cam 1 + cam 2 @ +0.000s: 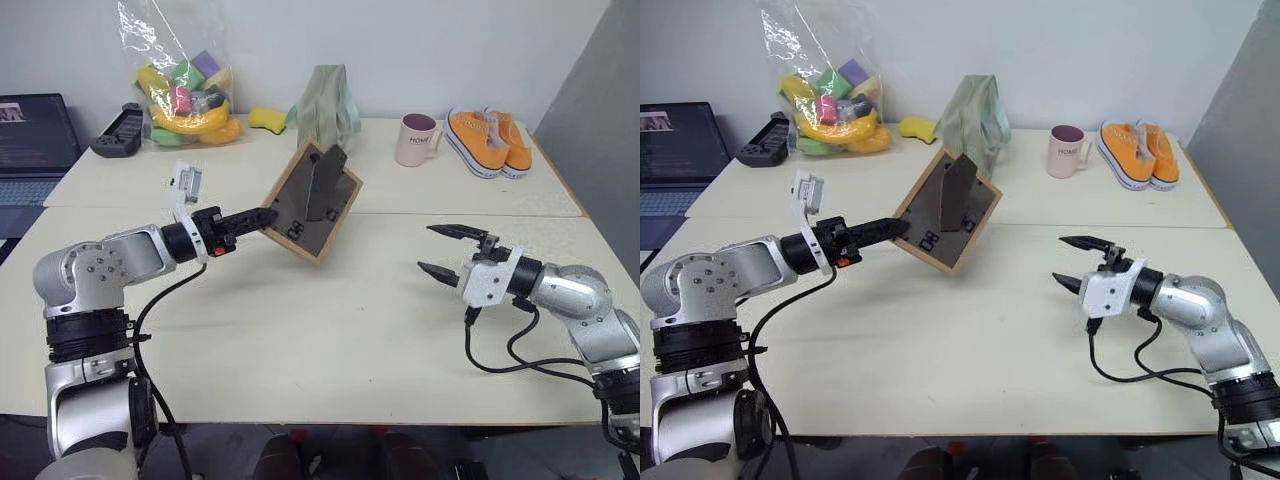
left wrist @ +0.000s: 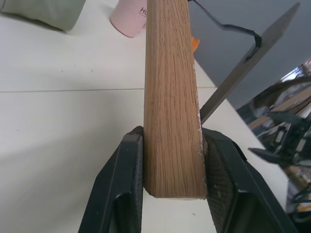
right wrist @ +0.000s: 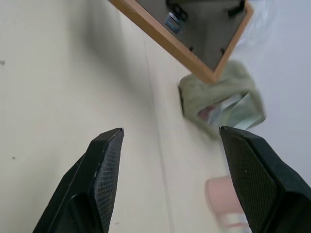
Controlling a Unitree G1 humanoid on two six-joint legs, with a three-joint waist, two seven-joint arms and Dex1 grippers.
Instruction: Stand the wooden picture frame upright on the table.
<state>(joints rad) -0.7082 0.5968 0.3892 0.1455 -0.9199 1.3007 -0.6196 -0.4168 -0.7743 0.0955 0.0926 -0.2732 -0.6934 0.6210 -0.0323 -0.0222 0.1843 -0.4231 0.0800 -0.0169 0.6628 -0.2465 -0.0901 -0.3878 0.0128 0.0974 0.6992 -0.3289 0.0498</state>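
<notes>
Wooden picture frame [image 1: 313, 203] hangs tilted above the table [image 1: 330, 330], one corner down, its dark back and folded-out stand facing the camera. Left gripper [image 1: 262, 217] pinches the frame's left edge; the wrist view shows both black fingers [image 2: 116, 189] pressed flat against the light wood. Right gripper [image 1: 437, 250] is well to the right of the frame, clear of it, its jaws spread wide and holding nothing. Behind the frame sits an olive-green cloth bag [image 1: 325, 100]; right of the bag stand a pink mug [image 1: 416, 139] and orange shoes [image 1: 487, 139], and left of the bag lies a plastic bag of toys [image 1: 185, 95]
</notes>
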